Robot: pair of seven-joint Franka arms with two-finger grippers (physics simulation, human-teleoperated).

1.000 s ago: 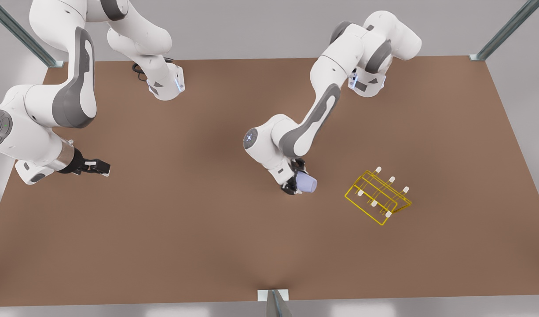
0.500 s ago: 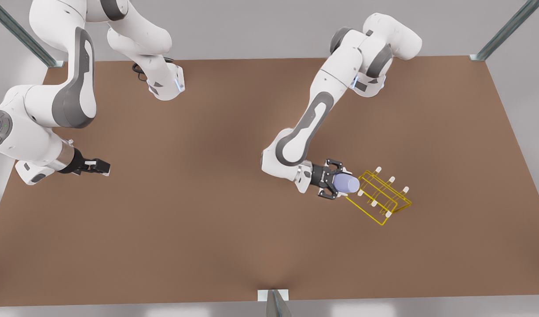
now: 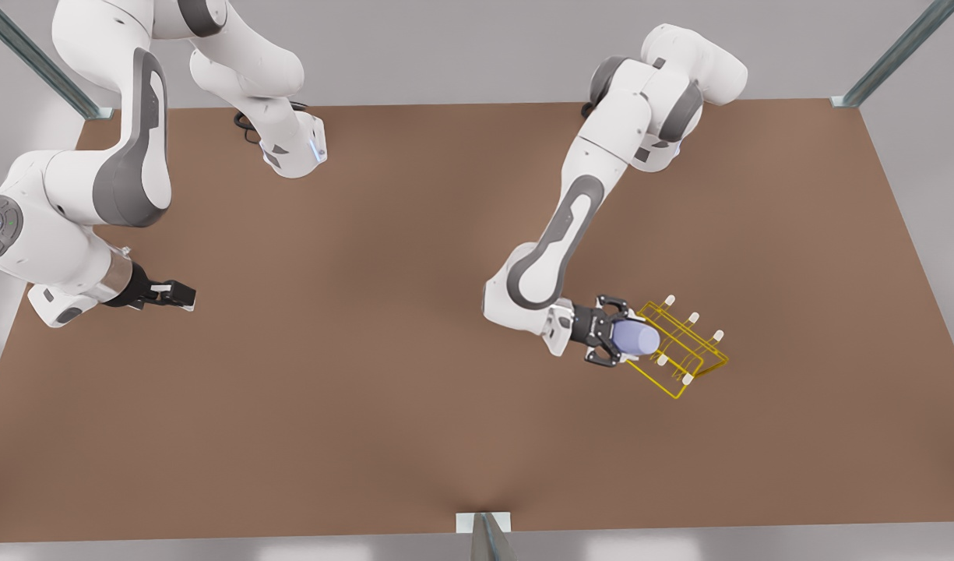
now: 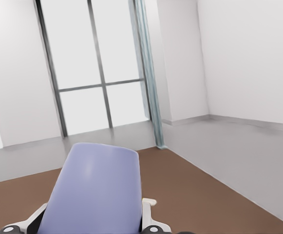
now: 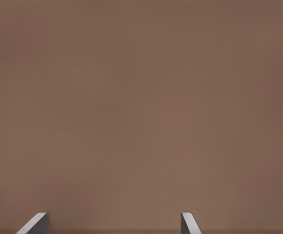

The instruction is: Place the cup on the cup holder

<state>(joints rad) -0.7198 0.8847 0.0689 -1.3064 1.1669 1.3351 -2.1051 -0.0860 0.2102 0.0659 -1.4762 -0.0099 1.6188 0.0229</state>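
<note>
Two grippers: left (image 3: 624, 341) grasps cup (image 3: 636, 339) over cup holder (image 3: 683, 348); right (image 3: 182, 295) released.

Front view: high, steeply downward over the whole brown table (image 3: 383, 389), both arms in sight. Left wrist view: rides the arm on the front view's right, set close behind the cup (image 4: 95, 190), facing roughly level toward windows and a table corner. Right wrist view: close, apparently straight down on bare table (image 5: 141, 97). Shared: cup (image 3: 636, 339), table surface.
</note>
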